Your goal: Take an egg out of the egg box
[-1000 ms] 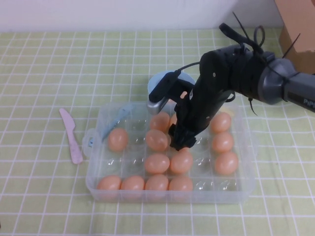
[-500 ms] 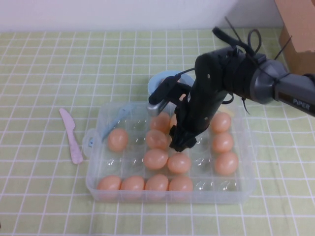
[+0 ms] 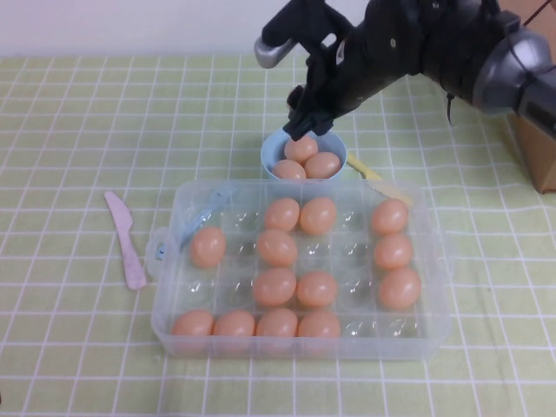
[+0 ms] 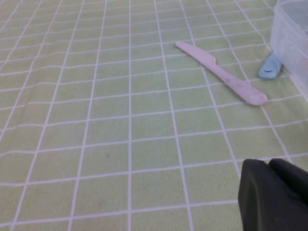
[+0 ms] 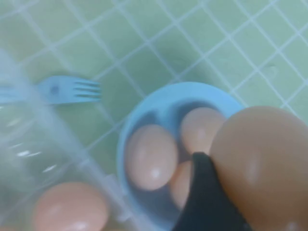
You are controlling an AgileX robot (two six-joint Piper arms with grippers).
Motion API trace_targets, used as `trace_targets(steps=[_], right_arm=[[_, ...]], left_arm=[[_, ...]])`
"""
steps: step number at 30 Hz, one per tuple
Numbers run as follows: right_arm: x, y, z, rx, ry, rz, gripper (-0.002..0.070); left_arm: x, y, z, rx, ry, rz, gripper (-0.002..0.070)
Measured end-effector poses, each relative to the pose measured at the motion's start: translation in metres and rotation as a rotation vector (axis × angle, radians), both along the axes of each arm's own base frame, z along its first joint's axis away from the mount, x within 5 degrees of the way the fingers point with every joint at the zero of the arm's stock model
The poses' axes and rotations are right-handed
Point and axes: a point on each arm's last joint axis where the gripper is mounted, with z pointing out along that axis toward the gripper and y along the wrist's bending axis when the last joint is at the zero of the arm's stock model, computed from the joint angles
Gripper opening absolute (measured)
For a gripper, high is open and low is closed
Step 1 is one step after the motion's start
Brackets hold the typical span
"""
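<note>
The egg box (image 3: 432,323) is a clear plastic tray in the middle of the table, with several peach-brown eggs (image 3: 276,247) in its cups. My right gripper (image 3: 304,122) hangs behind the box, just above a small light-blue bowl (image 3: 271,154). It is shut on an egg (image 5: 262,163), which fills the right wrist view; the fingers hide that egg in the high view. The bowl (image 5: 144,113) holds three other eggs. My left gripper (image 4: 269,166) is shut and empty, low over the tablecloth left of the box, out of the high view.
A pink plastic knife (image 3: 126,239) lies left of the box and shows in the left wrist view (image 4: 221,77). The handle end of a pale blue fork (image 4: 269,67) is next to it. The fork's tines lie by the bowl. A cardboard box (image 3: 543,148) stands at the far right.
My right gripper has risen out of the egg box with an egg and moved back to above the blue bowl. The left arm has not visibly moved.
</note>
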Motion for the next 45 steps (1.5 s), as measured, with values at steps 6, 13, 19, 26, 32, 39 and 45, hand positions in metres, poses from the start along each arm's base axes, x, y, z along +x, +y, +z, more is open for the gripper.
trace_targets(steps=[6, 13, 19, 26, 32, 39, 45], right_arm=[[0.032, 0.001, -0.055, -0.001, -0.003, -0.03, 0.0368], [0.046, 0.004, -0.083, 0.03, -0.022, -0.042, 0.0376], [0.05, -0.001, -0.085, 0.039, -0.018, -0.057, 0.0531], [0.048, -0.002, -0.082, 0.029, -0.001, -0.057, 0.0564], [0.028, -0.006, -0.026, 0.056, -0.045, -0.045, 0.0557], [-0.021, -0.011, 0.043, 0.105, -0.021, -0.006, 0.055], [-0.069, -0.019, 0.059, 0.14, 0.018, 0.024, 0.0404]], left_arm=[[0.0, 0.0, 0.0, 0.0, 0.0, 0.0, -0.0004], [0.0, 0.0, 0.0, 0.0, 0.0, 0.0, -0.0005], [0.0, 0.0, 0.0, 0.0, 0.0, 0.0, -0.0004], [0.0, 0.0, 0.0, 0.0, 0.0, 0.0, -0.0005], [0.0, 0.0, 0.0, 0.0, 0.0, 0.0, -0.0005], [0.0, 0.0, 0.0, 0.0, 0.0, 0.0, -0.0004], [0.0, 0.0, 0.0, 0.0, 0.0, 0.0, -0.0004]])
